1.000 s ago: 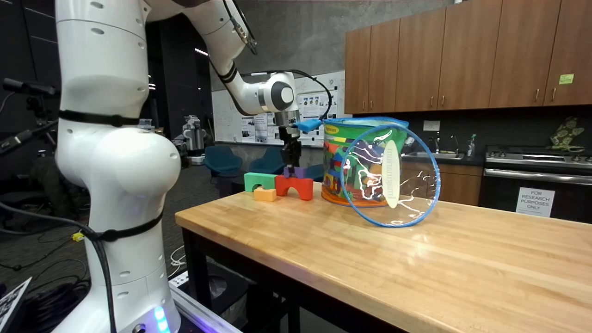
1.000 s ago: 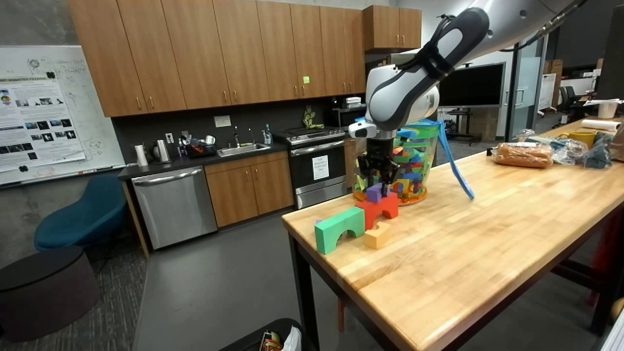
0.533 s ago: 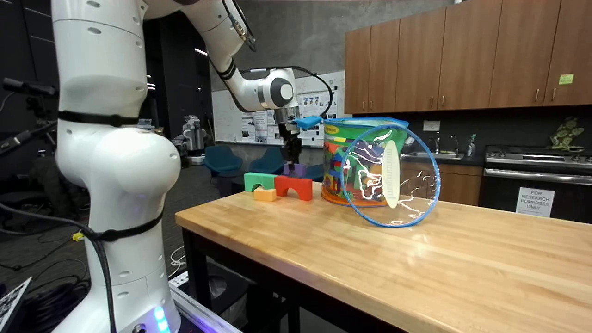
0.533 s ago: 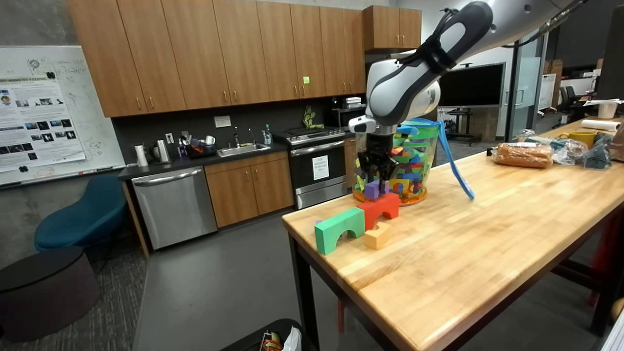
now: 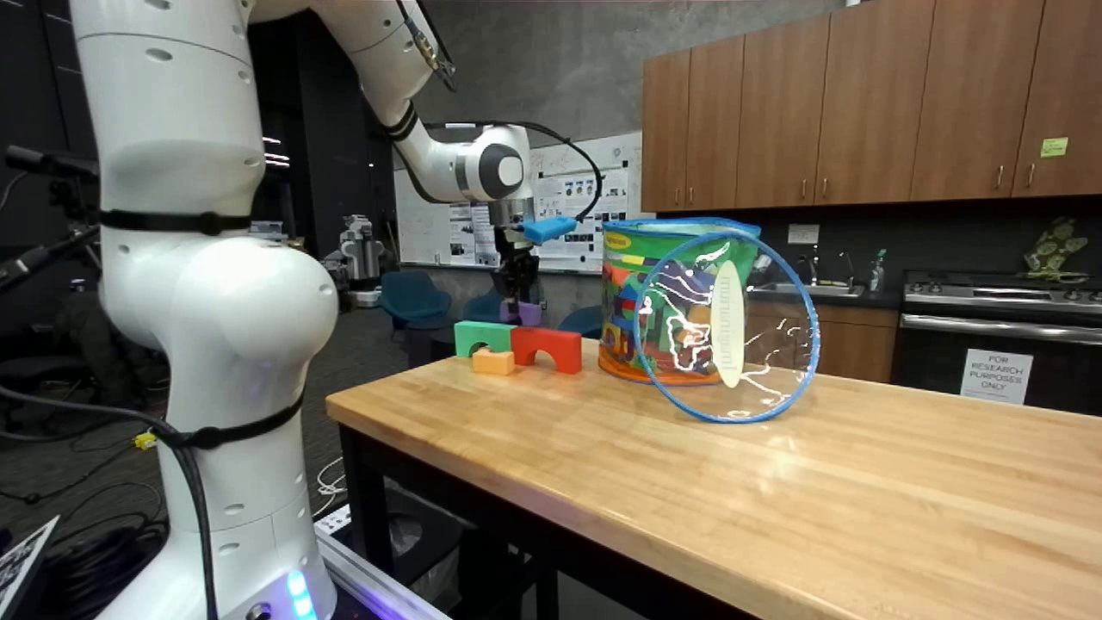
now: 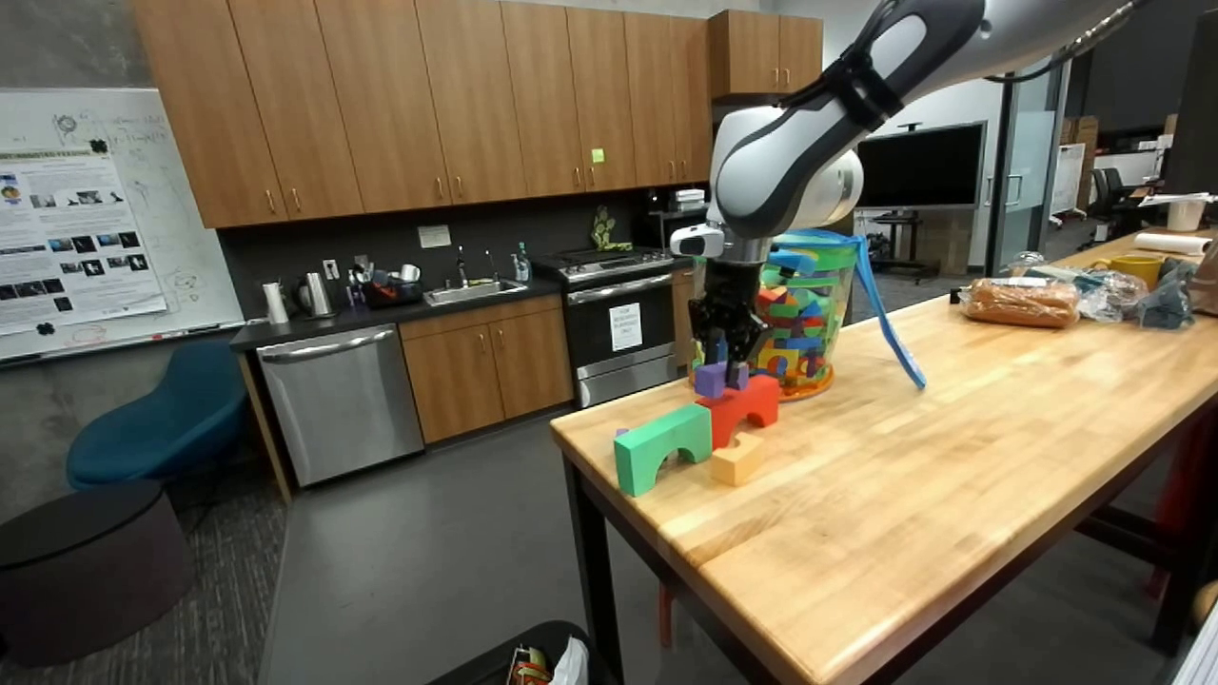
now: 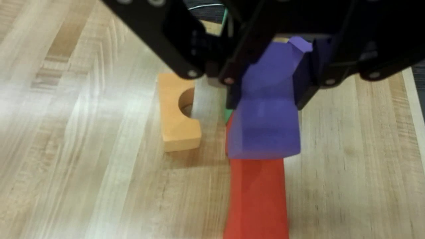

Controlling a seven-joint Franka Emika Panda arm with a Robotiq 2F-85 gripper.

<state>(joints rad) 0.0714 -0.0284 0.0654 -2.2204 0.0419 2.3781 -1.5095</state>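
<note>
**Your Palette: Plain Brights and Wood Tones**

You have a purple block (image 7: 267,131), plain throughout; your gripper (image 7: 268,97), black. Red arch block (image 5: 551,339): plain. Green arch block (image 6: 658,436): plain. Light-orange notched block (image 7: 173,114): plain. Toy tub (image 5: 622,297): multicoloured sides, blue rim, green upper band, orange base. Lid (image 5: 758,366): clear, blue-edged, pale cream label (image 5: 728,325). Your tabletop (image 5: 826,482): honey-toned, streaked with darker grain. Wall cabinets (image 5: 869,112): mid-brown, wood-grained. Sticky note (image 5: 1054,147): yellow-green. Armchair (image 6: 162,419): teal.
</note>
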